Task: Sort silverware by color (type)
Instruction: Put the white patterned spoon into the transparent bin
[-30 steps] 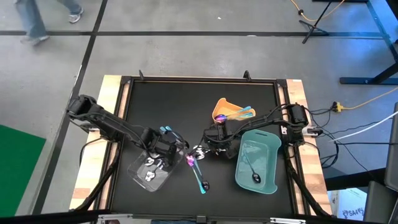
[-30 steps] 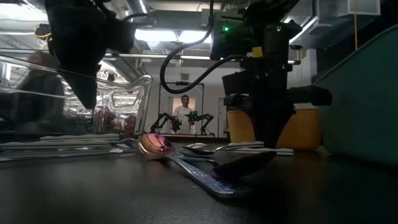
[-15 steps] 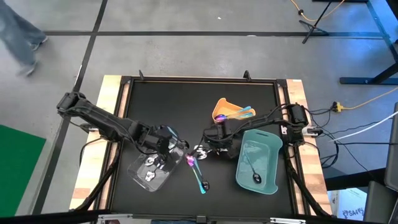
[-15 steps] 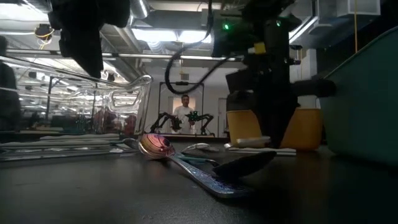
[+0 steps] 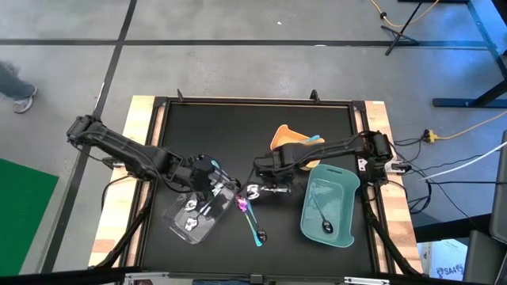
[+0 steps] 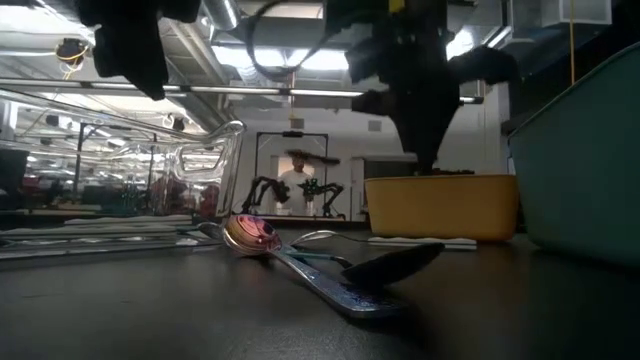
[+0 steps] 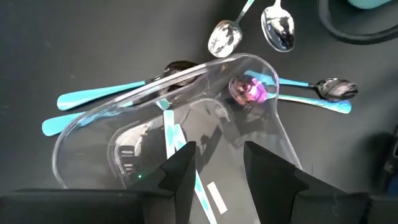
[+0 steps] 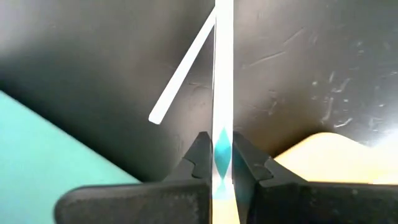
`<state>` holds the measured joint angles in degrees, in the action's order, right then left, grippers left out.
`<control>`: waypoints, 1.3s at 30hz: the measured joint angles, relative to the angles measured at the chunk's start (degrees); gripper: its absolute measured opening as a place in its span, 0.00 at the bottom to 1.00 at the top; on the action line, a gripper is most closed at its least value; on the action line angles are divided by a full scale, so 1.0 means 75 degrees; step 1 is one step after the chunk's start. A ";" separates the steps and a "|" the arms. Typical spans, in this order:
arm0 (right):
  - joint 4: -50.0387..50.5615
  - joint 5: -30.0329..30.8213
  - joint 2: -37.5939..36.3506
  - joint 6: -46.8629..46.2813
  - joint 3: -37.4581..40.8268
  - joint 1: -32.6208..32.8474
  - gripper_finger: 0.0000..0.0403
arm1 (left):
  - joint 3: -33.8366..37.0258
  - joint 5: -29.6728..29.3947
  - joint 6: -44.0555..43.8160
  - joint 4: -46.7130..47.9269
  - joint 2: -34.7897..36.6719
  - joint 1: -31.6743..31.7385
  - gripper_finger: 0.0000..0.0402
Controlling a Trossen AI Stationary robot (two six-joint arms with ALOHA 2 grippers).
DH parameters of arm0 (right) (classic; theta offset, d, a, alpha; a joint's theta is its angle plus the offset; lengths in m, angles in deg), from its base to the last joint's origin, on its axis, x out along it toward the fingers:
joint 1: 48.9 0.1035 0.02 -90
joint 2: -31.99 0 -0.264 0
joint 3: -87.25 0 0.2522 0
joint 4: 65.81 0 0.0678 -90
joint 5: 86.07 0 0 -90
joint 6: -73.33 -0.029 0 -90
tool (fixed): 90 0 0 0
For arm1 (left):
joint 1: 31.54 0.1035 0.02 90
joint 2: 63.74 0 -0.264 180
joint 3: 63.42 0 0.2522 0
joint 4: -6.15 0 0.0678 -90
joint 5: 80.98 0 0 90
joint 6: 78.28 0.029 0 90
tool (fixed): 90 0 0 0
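Observation:
My right gripper [image 5: 265, 168] [image 8: 222, 163] is shut on a thin silver utensil [image 8: 222, 68] above the table's middle, between the yellow tray [image 5: 287, 136] and the teal tray [image 5: 326, 206]. My left gripper [image 5: 207, 178] [image 7: 224, 177] hangs open over the clear tray [image 5: 196, 212] with nothing between its fingers. On the black mat lie a silver spoon [image 7: 224, 37], an iridescent spoon [image 5: 243, 204] and a teal-handled spoon [image 5: 255, 229]. Two more teal handles [image 7: 93, 99] lie by the clear tray's far rim. My right gripper pinches the utensil's thin handle [image 8: 222, 134] between its two fingers, which point down from above. The handle shows edge-on and runs on past the fingertips out of the picture. The length that shows is off the mat; its far end is out of view.
The clear tray holds silver pieces [image 5: 190, 215]. A dark-headed spoon [image 5: 323, 223] lies in the teal tray, and teal handles [image 5: 311, 142] stick out of the yellow tray. Another pale handle [image 8: 180, 71] lies on the mat below my right gripper. Wooden rails edge the table.
My right gripper has risen, staying shut, and has lifted the silver utensil off the mat beside the yellow tray. My left gripper has risen and drawn back a little toward the table's left edge, still open. The spoons on the mat have kept still.

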<state>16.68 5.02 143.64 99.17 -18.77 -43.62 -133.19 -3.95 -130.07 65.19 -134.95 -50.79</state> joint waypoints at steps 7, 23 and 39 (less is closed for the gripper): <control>0.0611 -0.0014 -0.0003 0.0000 -0.0809 0.0000 0.04 | -0.0003 -0.0064 0.0000 -0.0481 0.0025 0.0003 0.32; 0.0483 -0.0023 -0.0003 0.0393 -0.2126 -0.0003 0.04 | -0.0003 0.0140 0.0793 -0.1353 0.0020 0.0004 0.32; 0.0391 0.0276 0.0343 0.0571 -0.2164 0.0010 0.04 | -0.0003 -0.0173 0.0790 -0.2179 0.0017 0.0269 0.32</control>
<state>19.60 7.08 146.21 103.46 -35.00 -43.55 -133.21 -5.25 -124.15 48.85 -134.83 -48.77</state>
